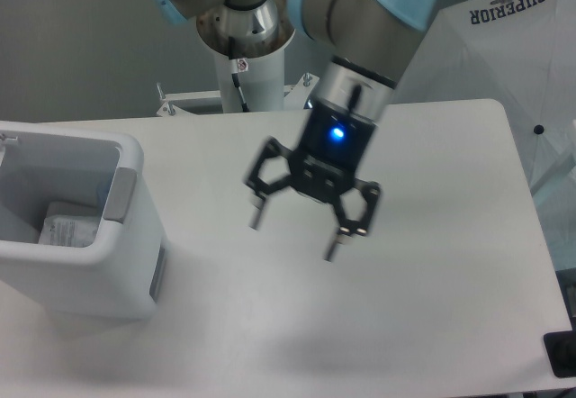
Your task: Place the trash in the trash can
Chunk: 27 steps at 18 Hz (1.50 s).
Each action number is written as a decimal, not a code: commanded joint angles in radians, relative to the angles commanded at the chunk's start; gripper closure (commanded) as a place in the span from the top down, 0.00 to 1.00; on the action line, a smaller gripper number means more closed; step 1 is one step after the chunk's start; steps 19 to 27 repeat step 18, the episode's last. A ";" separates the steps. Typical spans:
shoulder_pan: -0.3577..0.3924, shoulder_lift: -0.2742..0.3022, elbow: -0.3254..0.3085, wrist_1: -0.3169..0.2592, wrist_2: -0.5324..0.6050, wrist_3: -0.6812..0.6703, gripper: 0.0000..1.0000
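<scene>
The white boxy trash can [135, 159] stands at the left of the table, with a grey panel on its inner right wall. Inside it lies a crumpled clear plastic item [70, 229]; I cannot tell whether it is the bag or the bottle. No other trash shows on the table. My gripper [293, 236] hangs above the table's middle, well to the right of the can. Its fingers are spread wide and hold nothing. A blue light glows on its body.
The white table [450, 236] has its right edge near x 600. A white umbrella-like cover marked SUPERIOR [508, 6] stands at the back right. The robot's base post [247, 74] rises behind the table. A dark object [562, 355] sits at the bottom right corner.
</scene>
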 joint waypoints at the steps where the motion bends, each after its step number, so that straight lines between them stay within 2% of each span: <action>1: 0.000 -0.006 -0.001 0.000 0.038 0.009 1.00; 5: 0.000 -0.019 -0.015 -0.005 0.218 0.075 1.00; 9: 0.008 -0.048 -0.063 -0.026 0.344 0.309 1.00; 11: 0.012 -0.043 -0.089 -0.032 0.414 0.402 1.00; 27: 0.015 -0.040 -0.101 -0.037 0.430 0.425 1.00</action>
